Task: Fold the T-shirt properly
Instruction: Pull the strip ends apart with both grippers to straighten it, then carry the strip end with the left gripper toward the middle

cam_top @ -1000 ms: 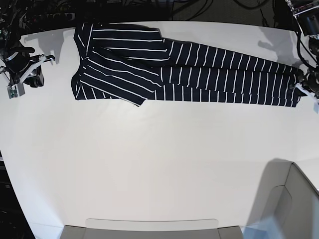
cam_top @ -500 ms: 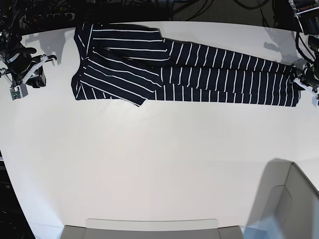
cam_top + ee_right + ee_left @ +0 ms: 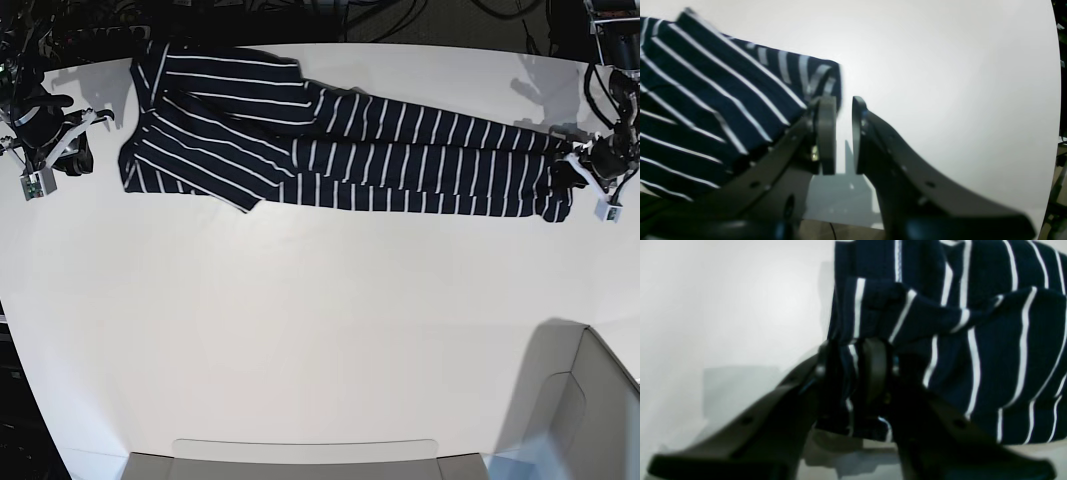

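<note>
Dark navy T-shirt (image 3: 340, 140) with thin white stripes on a white table (image 3: 300, 330).

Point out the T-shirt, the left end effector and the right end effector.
T-shirt (image 3: 400, 160), base view, middle of the striped body.
Left end effector (image 3: 857, 373), left wrist view, between fingertips pinching cloth.
Right end effector (image 3: 844, 133), right wrist view, gap between fingertips.

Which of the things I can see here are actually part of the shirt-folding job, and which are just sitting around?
Part of the job:
- T-shirt, stretched out long across the white table
- left gripper, pinching the shirt's end
- right gripper, near the other end, holding nothing

Just lying about:
- grey bins at the table's near edge
- cables behind the table
</note>
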`<act>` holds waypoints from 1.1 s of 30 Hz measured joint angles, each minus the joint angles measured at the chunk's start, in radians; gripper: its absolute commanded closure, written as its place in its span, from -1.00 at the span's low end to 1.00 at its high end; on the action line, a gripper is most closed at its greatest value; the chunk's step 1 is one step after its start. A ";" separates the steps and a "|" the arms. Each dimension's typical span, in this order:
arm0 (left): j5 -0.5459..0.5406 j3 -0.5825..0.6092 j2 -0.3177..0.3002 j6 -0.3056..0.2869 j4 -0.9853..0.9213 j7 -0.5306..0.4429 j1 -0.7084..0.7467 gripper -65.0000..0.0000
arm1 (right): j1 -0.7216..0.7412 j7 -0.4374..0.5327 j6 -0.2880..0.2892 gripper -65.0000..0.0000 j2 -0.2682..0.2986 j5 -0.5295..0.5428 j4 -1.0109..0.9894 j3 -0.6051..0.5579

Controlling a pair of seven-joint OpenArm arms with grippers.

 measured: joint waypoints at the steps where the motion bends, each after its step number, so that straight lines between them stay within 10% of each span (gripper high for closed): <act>1: -0.002 0.003 0.001 -0.006 0.000 0.000 -0.002 0.85 | 0.000 -0.001 0.000 0.72 0.000 -0.001 0.000 0.001; 33: 0.052 -0.322 -0.047 -0.005 0.072 0.244 -0.061 1.00 | 0.011 -0.002 0.000 0.72 0.019 0.000 0.000 0.003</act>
